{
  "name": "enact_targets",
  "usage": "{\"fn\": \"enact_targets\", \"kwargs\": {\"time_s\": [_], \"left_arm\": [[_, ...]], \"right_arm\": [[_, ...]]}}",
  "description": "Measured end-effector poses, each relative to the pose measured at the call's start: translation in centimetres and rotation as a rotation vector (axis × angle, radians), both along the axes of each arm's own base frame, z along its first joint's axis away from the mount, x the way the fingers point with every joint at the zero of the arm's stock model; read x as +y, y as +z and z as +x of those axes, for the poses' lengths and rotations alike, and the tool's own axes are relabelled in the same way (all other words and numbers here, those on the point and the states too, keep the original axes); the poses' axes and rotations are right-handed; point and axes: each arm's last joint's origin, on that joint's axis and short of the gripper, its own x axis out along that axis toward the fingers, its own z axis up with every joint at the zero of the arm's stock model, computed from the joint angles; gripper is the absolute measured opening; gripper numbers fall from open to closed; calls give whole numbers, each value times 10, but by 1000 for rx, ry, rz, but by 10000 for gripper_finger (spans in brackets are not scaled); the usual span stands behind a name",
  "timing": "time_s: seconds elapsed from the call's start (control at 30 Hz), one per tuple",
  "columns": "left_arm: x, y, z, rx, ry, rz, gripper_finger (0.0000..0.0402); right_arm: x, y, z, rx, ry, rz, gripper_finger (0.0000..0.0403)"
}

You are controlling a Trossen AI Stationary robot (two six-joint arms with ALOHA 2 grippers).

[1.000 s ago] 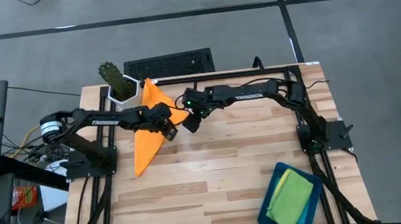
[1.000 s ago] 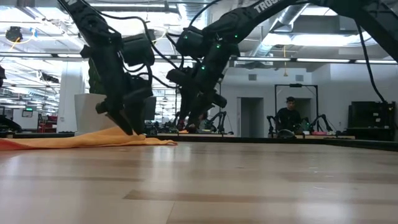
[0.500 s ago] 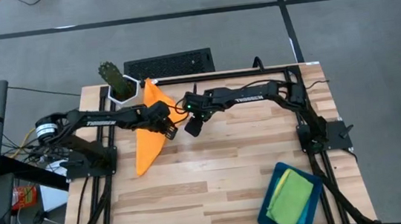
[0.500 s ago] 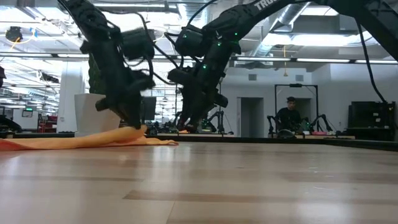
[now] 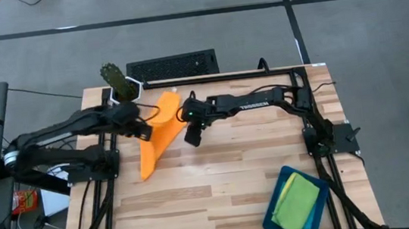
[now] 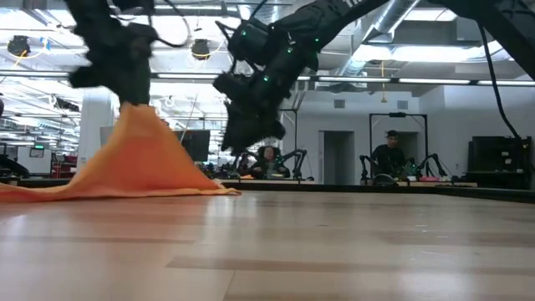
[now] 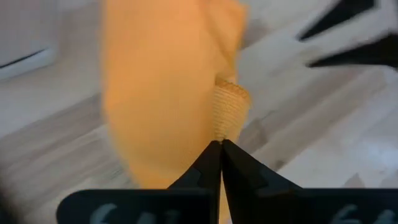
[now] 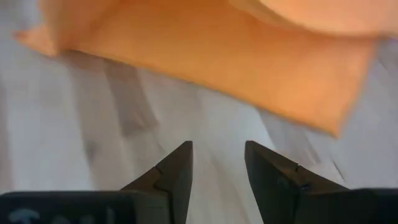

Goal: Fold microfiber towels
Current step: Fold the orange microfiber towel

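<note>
Above the counter's (image 5: 221,196) far left, left pincer (image 7: 220,147) clamps the orange towel's (image 5: 154,131) edge, tenting it for folding; right pincer (image 5: 192,137) hovers beside, jaws parted, empty.

The right claw (image 8: 217,163) is seen with its two dark fingers (image 8: 176,167) held apart, nothing between them. Beyond them the pale wooden counter (image 8: 93,130) is shown, and the orange towel (image 8: 236,56) is spread across its far part.
</note>
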Motion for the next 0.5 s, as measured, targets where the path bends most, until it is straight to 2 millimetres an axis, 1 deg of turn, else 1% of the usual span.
{"fn": "enact_targets", "kwargs": {"time_s": [0.13,0.27,0.3,0.37,0.43,0.5], "left_arm": [[-8,7,-31,-3,108,28,0],[-12,11,-47,-40,207,73,0],[-12,12,-50,-48,222,79,0],[-13,13,-53,-70,241,79,0],[-14,13,-54,-76,254,70,0],[-14,13,-54,-76,256,61,0]], "right_arm": [[10,1,12,-112,78,-30,170],[18,0,21,-189,132,-34,168],[19,-3,25,-214,138,-39,166],[21,-15,24,-172,141,-30,160],[22,-29,34,-196,146,-34,153],[23,-40,35,-156,148,-27,145]]}}
